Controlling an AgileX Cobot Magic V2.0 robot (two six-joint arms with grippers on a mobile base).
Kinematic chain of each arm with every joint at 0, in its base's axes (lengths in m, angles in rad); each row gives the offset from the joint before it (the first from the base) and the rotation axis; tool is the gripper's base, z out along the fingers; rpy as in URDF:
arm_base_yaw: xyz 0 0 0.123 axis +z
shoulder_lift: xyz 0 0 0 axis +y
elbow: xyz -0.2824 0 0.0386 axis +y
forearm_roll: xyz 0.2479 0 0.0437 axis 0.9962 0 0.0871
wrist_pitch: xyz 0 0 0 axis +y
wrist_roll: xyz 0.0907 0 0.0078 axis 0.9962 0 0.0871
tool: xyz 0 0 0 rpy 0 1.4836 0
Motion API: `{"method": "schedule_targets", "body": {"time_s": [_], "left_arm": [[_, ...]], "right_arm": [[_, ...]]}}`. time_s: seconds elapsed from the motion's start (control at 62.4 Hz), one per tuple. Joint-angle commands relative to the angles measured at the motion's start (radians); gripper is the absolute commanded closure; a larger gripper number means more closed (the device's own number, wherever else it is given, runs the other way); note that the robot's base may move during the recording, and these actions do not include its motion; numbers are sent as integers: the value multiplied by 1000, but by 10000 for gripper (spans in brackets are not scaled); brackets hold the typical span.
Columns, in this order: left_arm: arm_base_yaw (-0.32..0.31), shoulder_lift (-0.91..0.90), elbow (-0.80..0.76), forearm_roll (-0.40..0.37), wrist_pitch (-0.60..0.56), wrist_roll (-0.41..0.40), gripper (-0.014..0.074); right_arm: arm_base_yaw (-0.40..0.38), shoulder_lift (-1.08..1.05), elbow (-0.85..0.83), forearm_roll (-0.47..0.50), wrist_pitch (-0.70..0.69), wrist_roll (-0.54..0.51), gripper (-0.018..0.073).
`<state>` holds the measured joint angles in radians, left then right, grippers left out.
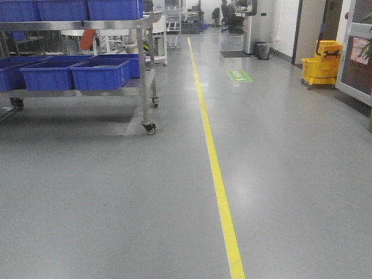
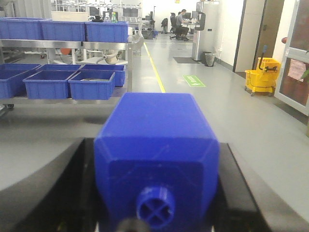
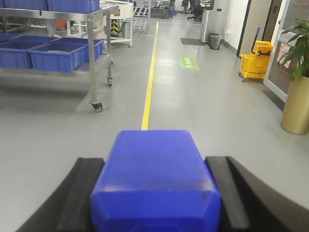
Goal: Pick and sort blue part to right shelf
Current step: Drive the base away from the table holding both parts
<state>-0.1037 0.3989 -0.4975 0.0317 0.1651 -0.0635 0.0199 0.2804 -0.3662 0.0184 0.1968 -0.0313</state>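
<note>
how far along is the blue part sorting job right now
Picking looks done: the left gripper is shut on the blue part; the right gripper grips another blue block. Left: placing it; the steel rack of blue bins stands away across the floor.

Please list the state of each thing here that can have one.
left gripper: shut on the blue part, cap facing the camera
right gripper: shut on the second blue block, cap hidden
blue bins: open-topped, on the lower tier of the steel rack
mop bucket: upright by the wall
</note>
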Motion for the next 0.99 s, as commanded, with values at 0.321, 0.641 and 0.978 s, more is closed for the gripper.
{"method": "schedule_targets", "body": {"time_s": [0.321,0.641,0.978], "left_arm": [[1,7,-30,1,-100,2,265],[-1,7,-30,1,-100,2,265],[-1,7,-30,1,-100,2,265]], "right_arm": [[-3,7,-30,3,-97,-7,115],[-3,7,-30,3,-97,-7,115],[-3,7,-30,3,-97,-7,115]]}}
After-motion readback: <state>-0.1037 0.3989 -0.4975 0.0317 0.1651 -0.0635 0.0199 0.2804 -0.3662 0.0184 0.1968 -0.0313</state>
